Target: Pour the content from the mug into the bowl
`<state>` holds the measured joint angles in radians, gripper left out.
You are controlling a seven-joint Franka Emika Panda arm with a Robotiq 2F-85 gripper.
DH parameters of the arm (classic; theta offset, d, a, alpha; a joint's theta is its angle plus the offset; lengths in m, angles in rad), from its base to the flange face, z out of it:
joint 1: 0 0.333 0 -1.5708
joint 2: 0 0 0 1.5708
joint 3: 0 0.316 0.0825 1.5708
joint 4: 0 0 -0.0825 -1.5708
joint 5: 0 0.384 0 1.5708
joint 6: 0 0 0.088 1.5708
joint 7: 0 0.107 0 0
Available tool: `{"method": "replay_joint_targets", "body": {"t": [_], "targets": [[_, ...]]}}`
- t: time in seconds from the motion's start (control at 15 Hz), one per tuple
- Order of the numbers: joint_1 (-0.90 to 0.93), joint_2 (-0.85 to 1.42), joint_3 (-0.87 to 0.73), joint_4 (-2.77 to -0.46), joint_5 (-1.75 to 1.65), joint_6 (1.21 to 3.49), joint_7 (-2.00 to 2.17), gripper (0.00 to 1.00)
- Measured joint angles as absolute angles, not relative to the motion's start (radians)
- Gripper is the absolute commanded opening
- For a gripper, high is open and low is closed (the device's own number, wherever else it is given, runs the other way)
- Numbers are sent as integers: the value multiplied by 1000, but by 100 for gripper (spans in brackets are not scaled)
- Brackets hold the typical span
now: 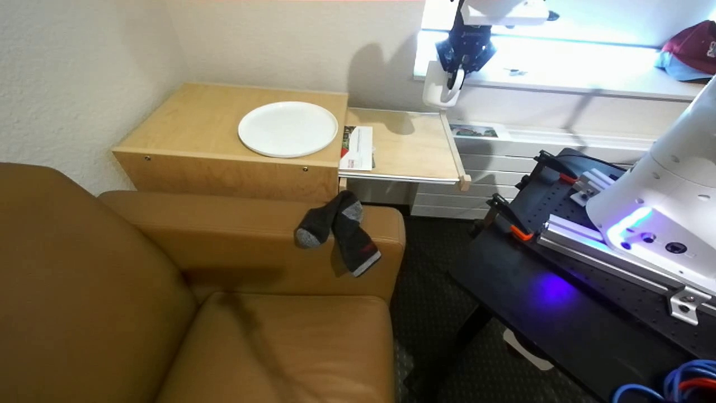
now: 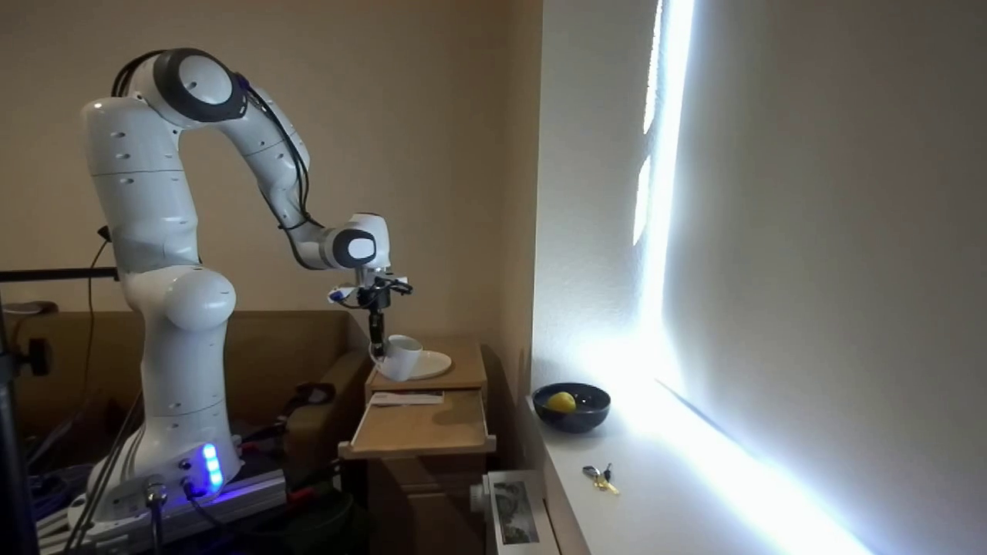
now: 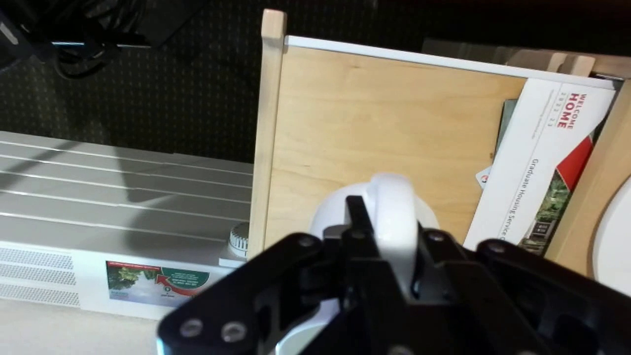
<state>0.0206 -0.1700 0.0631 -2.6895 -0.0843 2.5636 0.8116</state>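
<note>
"What have the fingers [image 3: 358, 217] got?"

"The mug [image 2: 402, 361], by its handle [image 3: 393, 202] — pinched between them, so they stand only the handle's thickness apart."

"And it's up in the air?"

"Yes, tilted a little, higher than the shelf [image 3: 394, 113], with the gripper [image 2: 377, 347] reaching down to it."

"The bowl [image 2: 574, 422]?"

"Well apart from it, on the sill [image 2: 663, 493] — something round and yellow [image 2: 561, 401] inside."

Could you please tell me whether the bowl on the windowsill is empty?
No, in an exterior view a round yellow object lies inside the bowl.
</note>
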Motion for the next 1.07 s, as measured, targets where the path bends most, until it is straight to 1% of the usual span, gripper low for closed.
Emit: {"method": "replay_joint_targets", "body": {"t": [0.13,0.4,0.73,1.07], "targets": [[9,-147,78,-2690,-155,2583,873,4],[9,-55,135,-2688,-387,2671,1123,4],[28,55,158,-2629,-721,2683,1468,4],[27,201,153,-2561,-740,2757,1552,4]]}}
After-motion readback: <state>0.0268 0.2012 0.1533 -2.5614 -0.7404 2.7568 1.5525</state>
